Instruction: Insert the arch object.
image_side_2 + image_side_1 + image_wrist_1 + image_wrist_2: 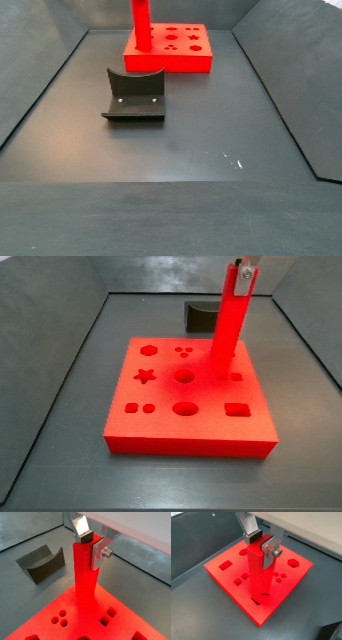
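The arch object (41, 562) is a small dark block with a concave cut-out. It lies free on the grey floor beside the red board, and shows in both side views (201, 314) (134, 95). My gripper (92, 544) is well above it, at the top of the tall red pole (85, 577), with its silver fingers (101, 554) pressed on two opposite sides of the pole's top. Another wrist view shows the same grip (261, 543) on the pole (256, 572). In a side view the gripper (242, 271) shows only at the top edge.
The flat red board (224, 572) with shaped holes lies on the floor, with the pole held upright just over it (227, 326). It shows at the far end in a side view (201, 62). Grey walls enclose the floor on several sides.
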